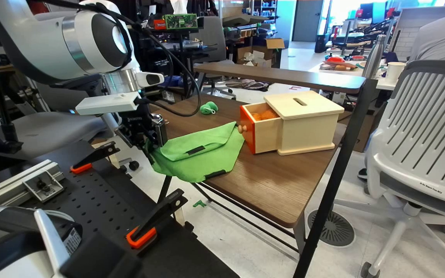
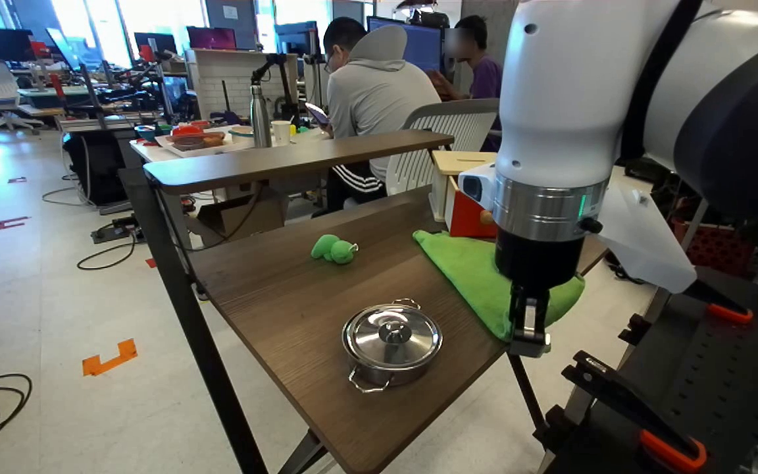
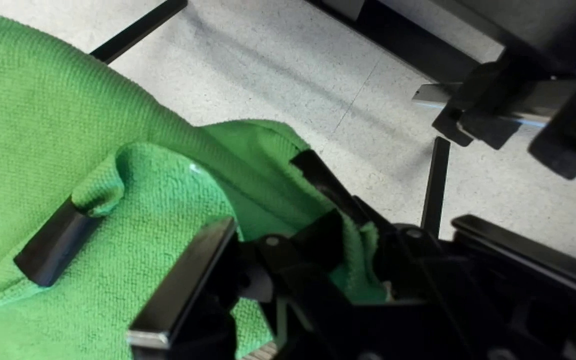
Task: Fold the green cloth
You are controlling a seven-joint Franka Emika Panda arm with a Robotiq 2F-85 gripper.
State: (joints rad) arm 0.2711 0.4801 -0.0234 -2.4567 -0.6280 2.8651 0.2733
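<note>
Pale floor (image 2: 37, 316) surrounds a brown wood table (image 1: 269, 193), centre of the frame in an exterior view. Working outward from the claw (image 3: 355, 260), lower centre of the wrist view: it appears clenched on an edge of the green cloth (image 1: 207, 162), fabric running in between dark fingers (image 3: 183, 290); the contact itself is partly hidden.

Why there: this part of the cloth hangs past the table's edge, floor showing beneath it in the wrist view. Presumably the overhang lets a finger get under without scraping wood. Remainder of the cloth lies on the table, left of centre in an exterior view, one layer over another. Fold judged part-made. Black strips (image 3: 58, 242) sit along the cloth's edges; perhaps marks for pinching.

Next move probably calls for carrying the held edge inward, low over the table. Risk: loose fabric drags along instead of doubling.

Further out: wooden box (image 1: 309, 123), right of centre, its drawer (image 1: 263, 135) pulled out toward the cloth's upper right corner; touching or just beside, cannot tell. It may limit room that way. Lidded pot (image 2: 392, 339), lower centre in an exterior view, and small green object (image 2: 334, 249), above and left of it, both stand apart from the cloth, likely outside the fold's path.
</note>
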